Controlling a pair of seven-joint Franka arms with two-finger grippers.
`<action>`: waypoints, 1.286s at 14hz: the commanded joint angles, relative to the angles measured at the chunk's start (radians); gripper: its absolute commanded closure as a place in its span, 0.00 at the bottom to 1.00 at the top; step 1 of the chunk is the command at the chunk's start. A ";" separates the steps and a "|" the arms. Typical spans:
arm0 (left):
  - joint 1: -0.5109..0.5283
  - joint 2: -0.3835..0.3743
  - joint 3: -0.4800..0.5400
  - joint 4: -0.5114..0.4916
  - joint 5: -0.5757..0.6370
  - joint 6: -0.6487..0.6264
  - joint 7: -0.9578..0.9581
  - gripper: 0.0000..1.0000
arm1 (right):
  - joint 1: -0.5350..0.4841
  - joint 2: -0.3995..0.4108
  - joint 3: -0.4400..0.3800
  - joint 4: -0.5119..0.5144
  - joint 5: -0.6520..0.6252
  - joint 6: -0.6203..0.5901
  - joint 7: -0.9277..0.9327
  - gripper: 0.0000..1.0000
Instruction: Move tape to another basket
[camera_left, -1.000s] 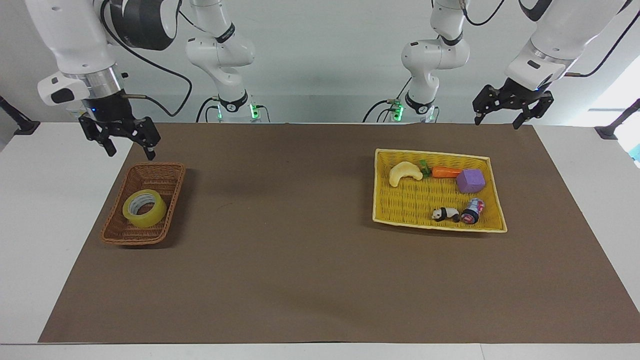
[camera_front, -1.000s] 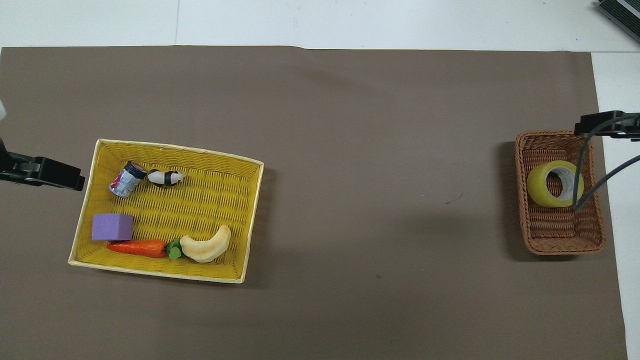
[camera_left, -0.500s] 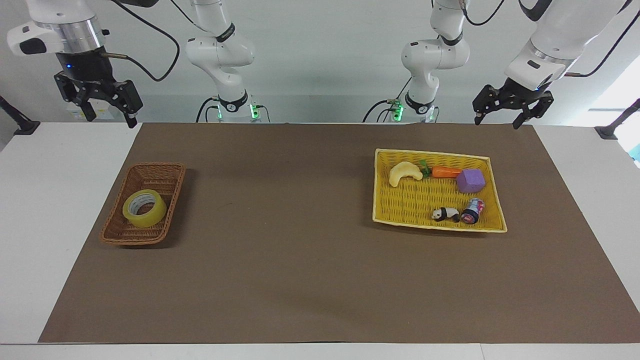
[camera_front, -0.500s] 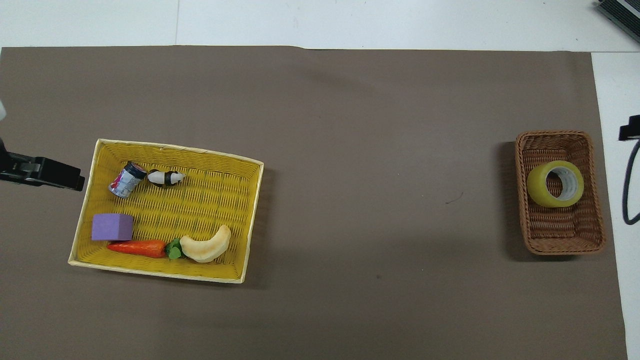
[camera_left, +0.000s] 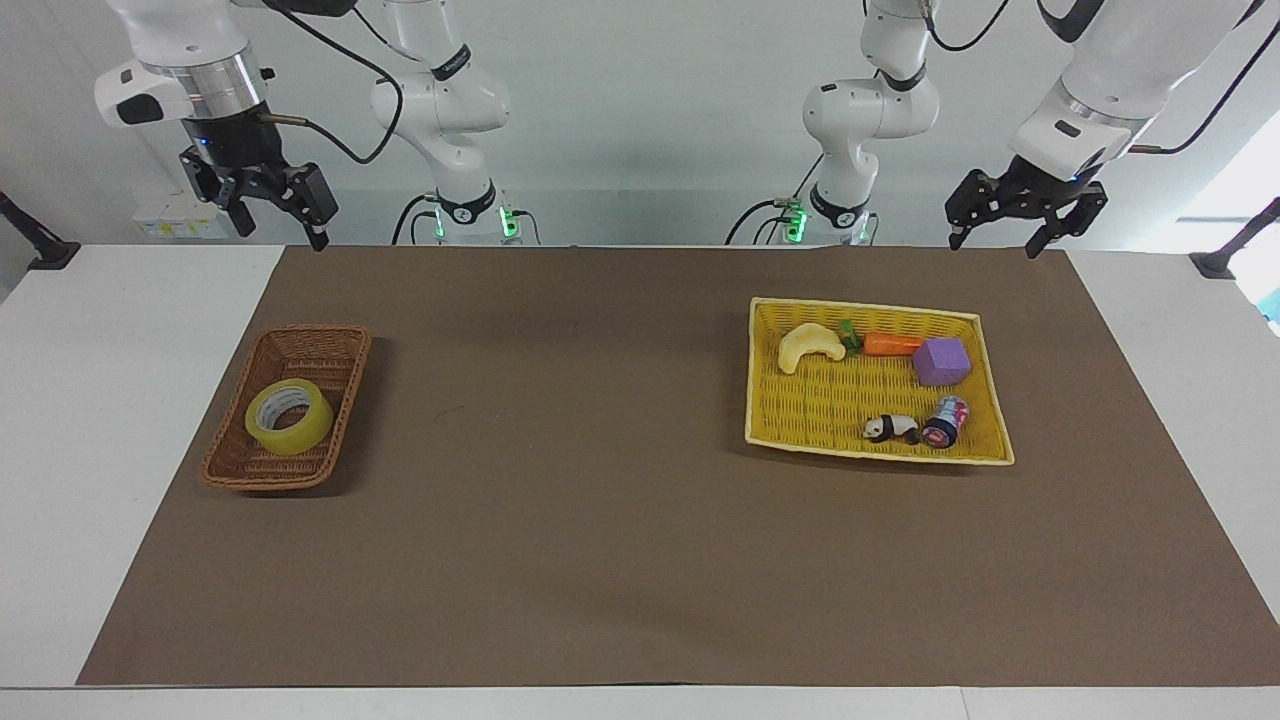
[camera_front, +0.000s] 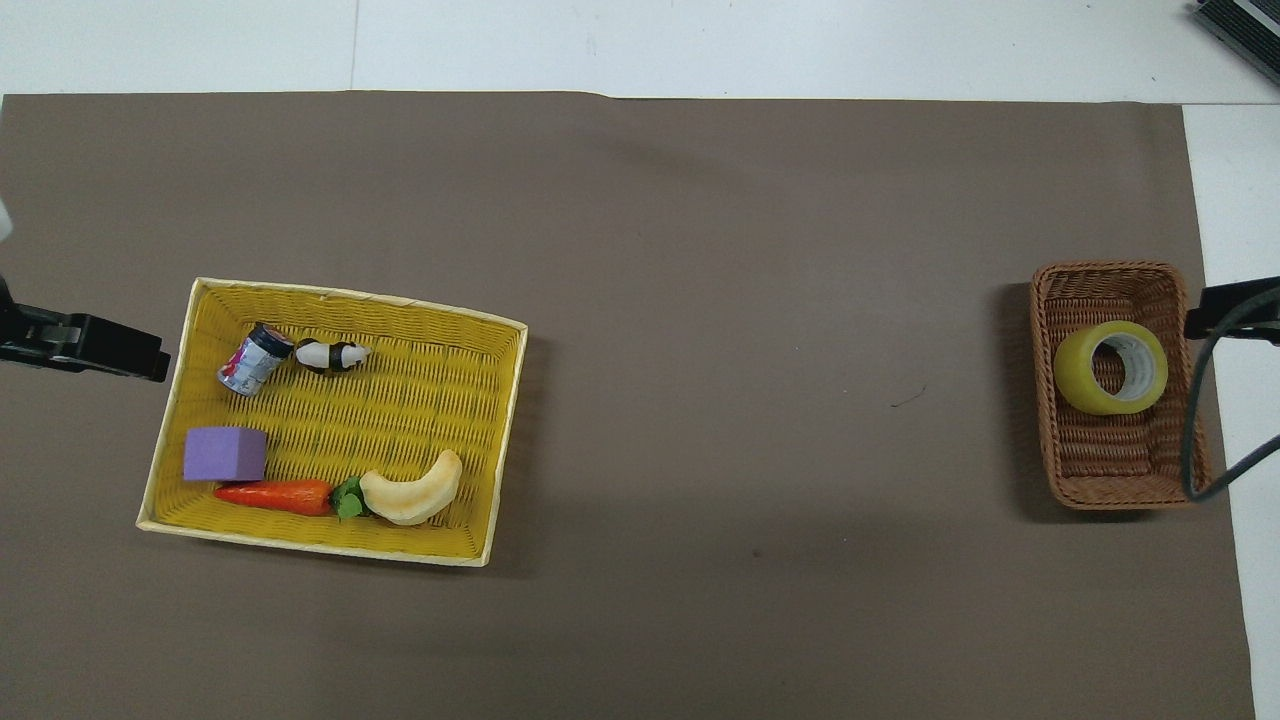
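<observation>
- The right gripper (camera_left: 280, 218) is hanging high with its fingers spread apart and gripping nothing, above the robots' edge of the table at the right arm's end.
- The left gripper (camera_left: 1010, 222) is waiting, likewise parted and empty, raised over the robots' edge of the table near the yellow tray (camera_left: 768, 380).
- The tape (camera_left: 289, 416) is lying flat inside the brown basket (camera_left: 335, 340), its hole facing up; in the overhead view it (camera_front: 1110, 367) is sitting mid-basket.
- The yellow tray is holding a crescent toy (camera_left: 810, 345), a carrot (camera_left: 890, 344), a purple block (camera_left: 941, 361), a panda figure (camera_left: 890, 428) and a small can (camera_left: 946, 420).
- Risk, as I judge it: any new descent is likely catching a finger on the basket's sloping wall, dragging the light basket across the brown mat (camera_left: 600, 500).
- Against a second ago, the right gripper is sitting much higher and no longer hovering just above the basket's rim; half a second ago it was further out toward the table's end. The tape, the basket and the left gripper are unchanged.
</observation>
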 joint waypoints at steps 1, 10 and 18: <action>0.004 -0.004 -0.002 0.007 0.019 -0.017 0.016 0.00 | -0.011 -0.024 0.000 -0.027 0.023 0.003 0.005 0.00; 0.004 -0.003 -0.002 0.008 0.017 -0.017 0.016 0.00 | -0.003 -0.039 0.005 -0.029 0.012 -0.108 -0.104 0.00; 0.004 -0.004 -0.002 0.007 0.017 -0.017 0.016 0.00 | 0.004 -0.041 0.022 -0.027 0.009 -0.126 -0.104 0.00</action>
